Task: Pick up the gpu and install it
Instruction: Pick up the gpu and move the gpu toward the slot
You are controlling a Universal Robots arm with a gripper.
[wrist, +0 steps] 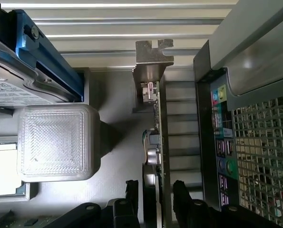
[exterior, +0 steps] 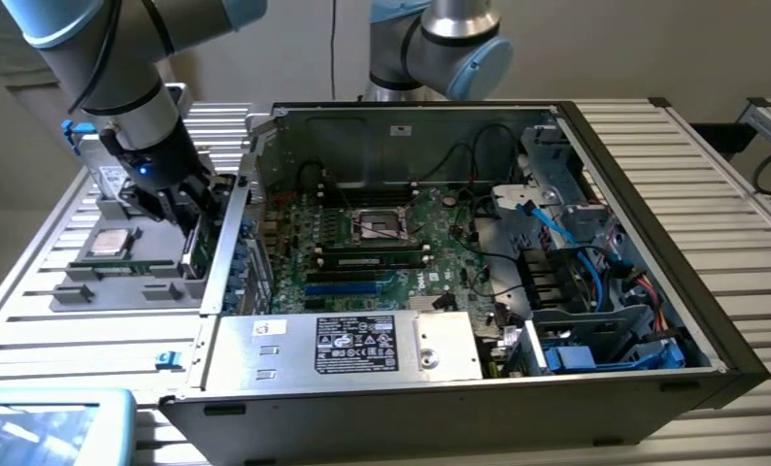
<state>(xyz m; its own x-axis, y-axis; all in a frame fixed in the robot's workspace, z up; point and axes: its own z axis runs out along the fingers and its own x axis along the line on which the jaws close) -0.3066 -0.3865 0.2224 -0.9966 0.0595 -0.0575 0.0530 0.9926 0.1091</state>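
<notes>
While the pick-up step is in hand, the arm (exterior: 117,83) is hanging over the grey holder (exterior: 101,291), which is sitting on the desk (exterior: 735,204) at the exterior view's left of the open computer case (exterior: 645,126). The jaws are standing open, one on each side of the gpu (wrist: 159,137), and neither seems to be pressing on it; nothing is being lifted.

The gpu (exterior: 195,250) is standing on edge in a slot of the holder, just beside the case wall. From the wrist it is showing as a thin green board edge with a dark, rounded cooler bulging from one face. At its far end a silver bracket (wrist: 153,57) of bent sheet metal is ending in a notched tab.

By my judgement, the grasp is calling for the jaws to close squarely on the two flat faces, clear of the cooler's bulge, and then for a straight pull out of the slot.

The desk is showing ribbed aluminium slats, while the holder is looking matte and moulded. A translucent, finely ridged block (wrist: 55,142) is standing beside the card. A boxy silver hard drive (exterior: 111,245) is standing upright in the holder, and the case back is presenting perforated steel mesh (wrist: 265,156).
</notes>
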